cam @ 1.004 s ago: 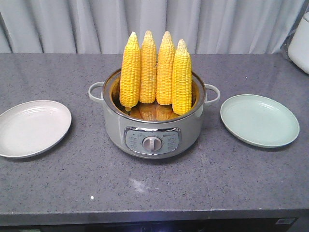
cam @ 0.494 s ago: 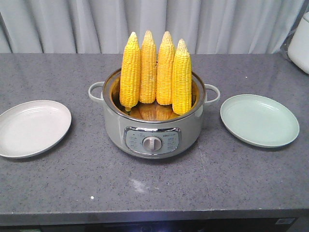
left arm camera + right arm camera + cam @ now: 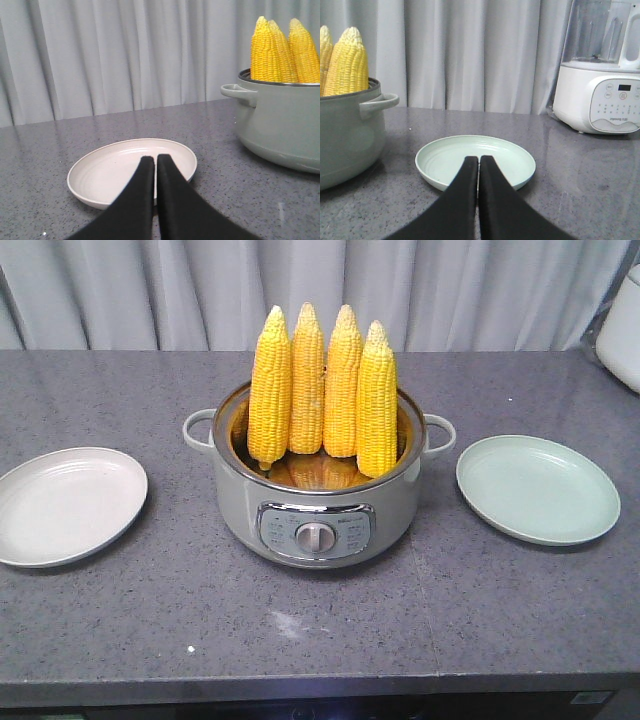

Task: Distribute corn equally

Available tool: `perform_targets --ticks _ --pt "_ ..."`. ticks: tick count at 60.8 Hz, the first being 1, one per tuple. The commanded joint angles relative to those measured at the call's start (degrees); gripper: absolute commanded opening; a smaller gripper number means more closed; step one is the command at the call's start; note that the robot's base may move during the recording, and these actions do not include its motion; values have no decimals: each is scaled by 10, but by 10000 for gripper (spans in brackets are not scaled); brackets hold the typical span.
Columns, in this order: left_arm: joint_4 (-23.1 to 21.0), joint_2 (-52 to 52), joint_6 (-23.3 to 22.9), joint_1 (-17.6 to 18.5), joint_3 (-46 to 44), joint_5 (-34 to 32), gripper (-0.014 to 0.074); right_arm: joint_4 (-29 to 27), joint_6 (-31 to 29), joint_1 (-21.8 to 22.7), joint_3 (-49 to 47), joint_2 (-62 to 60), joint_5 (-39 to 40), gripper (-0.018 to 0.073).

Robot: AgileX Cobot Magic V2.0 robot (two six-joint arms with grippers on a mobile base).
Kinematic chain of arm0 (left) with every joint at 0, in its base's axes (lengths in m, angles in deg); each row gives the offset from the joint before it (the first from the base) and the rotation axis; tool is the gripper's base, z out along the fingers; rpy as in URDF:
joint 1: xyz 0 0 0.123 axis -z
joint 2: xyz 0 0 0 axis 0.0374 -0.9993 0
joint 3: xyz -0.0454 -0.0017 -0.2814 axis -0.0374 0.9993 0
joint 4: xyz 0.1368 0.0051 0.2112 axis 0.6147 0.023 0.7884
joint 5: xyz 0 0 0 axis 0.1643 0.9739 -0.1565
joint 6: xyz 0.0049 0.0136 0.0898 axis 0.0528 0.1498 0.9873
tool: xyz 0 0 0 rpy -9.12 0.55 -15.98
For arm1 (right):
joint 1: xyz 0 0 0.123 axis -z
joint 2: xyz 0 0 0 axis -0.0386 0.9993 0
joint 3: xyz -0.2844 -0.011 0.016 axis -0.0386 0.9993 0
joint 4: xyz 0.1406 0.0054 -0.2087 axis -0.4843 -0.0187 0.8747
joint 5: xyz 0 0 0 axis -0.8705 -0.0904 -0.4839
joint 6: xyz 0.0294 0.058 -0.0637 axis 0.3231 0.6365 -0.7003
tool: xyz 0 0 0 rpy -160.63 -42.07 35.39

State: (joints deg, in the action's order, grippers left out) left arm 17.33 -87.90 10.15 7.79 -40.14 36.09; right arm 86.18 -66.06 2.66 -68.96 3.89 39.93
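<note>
Several cobs of yellow corn [image 3: 322,390] stand upright, tips up, in a grey-green electric pot [image 3: 316,508] at the middle of the counter. The cobs also show at the right edge of the left wrist view as corn [image 3: 280,52] and at the left edge of the right wrist view as corn [image 3: 347,65]. An empty white plate [image 3: 65,505] lies left of the pot, an empty pale green plate [image 3: 537,487] right of it. My left gripper [image 3: 154,159] is shut and empty in front of the white plate [image 3: 110,172]. My right gripper [image 3: 479,159] is shut and empty before the green plate [image 3: 475,156].
A white blender base [image 3: 600,95] stands at the back right of the counter, seen also as a white appliance [image 3: 622,325] at the front view's right edge. A grey curtain hangs behind. The counter's front edge runs along the bottom of the front view.
</note>
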Motion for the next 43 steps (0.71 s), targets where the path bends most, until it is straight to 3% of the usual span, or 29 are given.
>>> perform_targets --ticks 1,15,30,43 --pt "-6 8 -5 1 2 -46 -7 0 -4 0 5 -4 61 -10" --pt "-8 -18 -57 1 -75 -6 -7 -9 12 0 -86 36 -27 -10" --pt "-6 -189 -65 1 -306 126 -7 -9 5 0 -275 185 -166 -10" --pt "-6 -382 -65 1 -528 282 -7 -9 -15 0 -455 344 -307 -10"
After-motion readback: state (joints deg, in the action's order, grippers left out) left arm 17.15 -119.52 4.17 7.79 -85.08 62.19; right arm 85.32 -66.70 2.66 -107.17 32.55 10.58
